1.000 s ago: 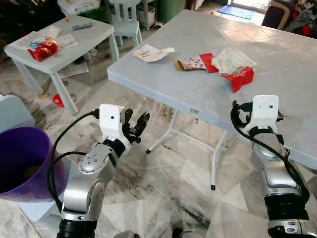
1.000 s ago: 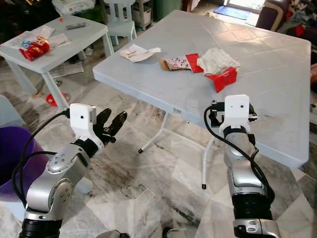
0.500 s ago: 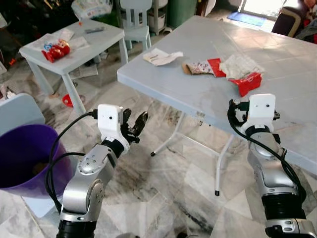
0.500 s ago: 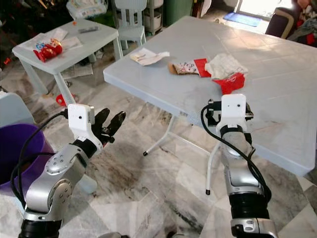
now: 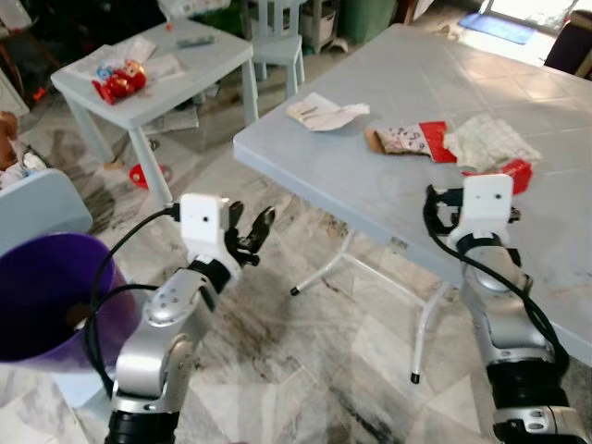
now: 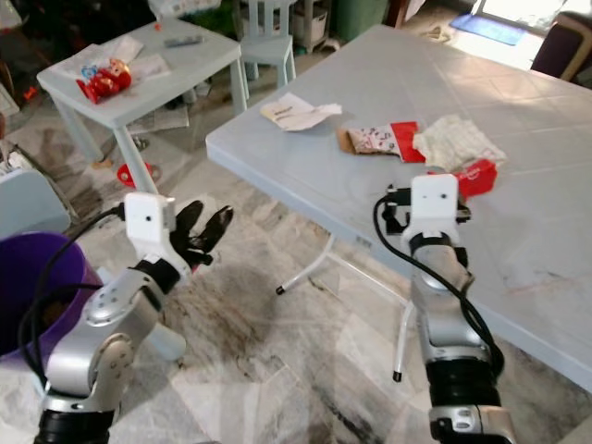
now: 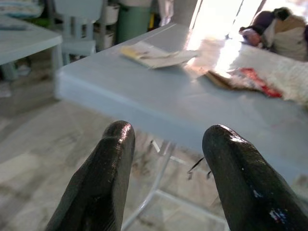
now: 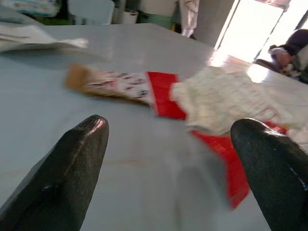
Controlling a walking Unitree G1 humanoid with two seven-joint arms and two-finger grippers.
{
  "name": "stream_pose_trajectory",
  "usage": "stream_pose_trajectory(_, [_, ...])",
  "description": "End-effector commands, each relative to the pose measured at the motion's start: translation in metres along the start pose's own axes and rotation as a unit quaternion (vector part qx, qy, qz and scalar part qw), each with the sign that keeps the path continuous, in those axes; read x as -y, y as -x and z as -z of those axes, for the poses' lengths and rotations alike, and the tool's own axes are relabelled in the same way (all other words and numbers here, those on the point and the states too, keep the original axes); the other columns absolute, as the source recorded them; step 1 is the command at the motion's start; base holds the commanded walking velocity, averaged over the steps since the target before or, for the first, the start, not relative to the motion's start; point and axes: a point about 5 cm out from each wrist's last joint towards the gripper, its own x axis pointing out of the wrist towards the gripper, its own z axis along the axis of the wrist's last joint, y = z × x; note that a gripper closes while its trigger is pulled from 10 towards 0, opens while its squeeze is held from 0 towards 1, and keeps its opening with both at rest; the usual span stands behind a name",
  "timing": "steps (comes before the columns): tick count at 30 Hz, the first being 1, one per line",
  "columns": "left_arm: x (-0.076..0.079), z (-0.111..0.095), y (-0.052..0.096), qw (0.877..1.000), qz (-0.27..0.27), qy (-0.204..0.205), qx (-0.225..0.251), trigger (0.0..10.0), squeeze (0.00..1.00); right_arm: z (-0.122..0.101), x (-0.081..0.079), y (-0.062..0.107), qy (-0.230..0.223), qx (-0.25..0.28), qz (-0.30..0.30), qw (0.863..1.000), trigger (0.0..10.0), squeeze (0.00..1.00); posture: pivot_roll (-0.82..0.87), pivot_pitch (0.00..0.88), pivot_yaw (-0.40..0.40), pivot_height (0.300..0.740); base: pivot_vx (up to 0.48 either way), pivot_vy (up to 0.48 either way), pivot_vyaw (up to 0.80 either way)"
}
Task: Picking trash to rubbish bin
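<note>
**Closing in on the table trash**

We are shifting our view: the grey table [image 5: 398, 176] is sliding rightward in frame, so we are lining up on its litter. The purple bin [image 5: 42, 296] is sitting lower left. Our right gripper [image 8: 168, 159], fingers spread wide, is facing the red wrapper [image 8: 221, 154] and white crumpled paper [image 8: 226, 98] in its wrist view, where detail is clearer. Our left gripper [image 5: 248, 236], fingers apart, is hovering empty.

silver arms [image 5: 162, 333], black cables
</note>
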Motion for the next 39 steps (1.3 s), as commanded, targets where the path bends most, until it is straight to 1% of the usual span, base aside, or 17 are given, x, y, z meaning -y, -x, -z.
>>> stream_pose_trajectory(1, [0.0069,0.0032,-0.0018,1.0,0.01,-0.002,-0.005,10.0,0.0,0.0009,0.0105,0.0005,0.004,-0.001,0.013,1.0,10.0,0.0,0.11,0.119,-0.031,0.74,0.352,0.0,0.0])
stream_pose_trajectory(18, [0.0073,0.0068,-0.0034,1.0,0.005,-0.003,-0.012,10.0,0.0,0.0006,0.0103,-0.0004,0.007,-0.003,0.009,1.0,10.0,0.0,0.11,0.124,-0.039,0.74,0.456,0.0,0.0])
stream_pose_trajectory(21, [0.008,0.0063,-0.0032,1.0,0.005,0.006,-0.006,10.0,0.0,0.0009,0.0096,-0.0003,0.007,-0.003,0.007,1.0,10.0,0.0,0.1,0.122,-0.04,0.74,0.0,0.0,0.0])
stream_pose_trajectory(23, [0.0096,0.0064,-0.0033,1.0,0.01,0.001,-0.006,10.0,0.0,0.001,0.0092,-0.0001,0.007,-0.004,0.006,1.0,10.0,0.0,0.1,0.122,-0.04,0.74,0.0,0.0,0.0])
stream_pose_trajectory(34, [0.0102,0.0046,-0.0039,1.0,0.013,0.005,0.002,10.0,0.0,0.001,0.0091,-0.0004,0.007,-0.004,0.003,1.0,10.0,0.0,0.1,0.119,-0.041,0.74,0.0,0.0,0.0])
stream_pose_trajectory(39, [0.0099,0.0045,-0.0043,1.0,0.014,0.005,0.003,10.0,0.0,0.0004,0.0076,-0.001,0.007,-0.003,0.001,1.0,10.0,0.0,0.11,0.116,-0.042,0.74,0.0,-0.261,0.0])
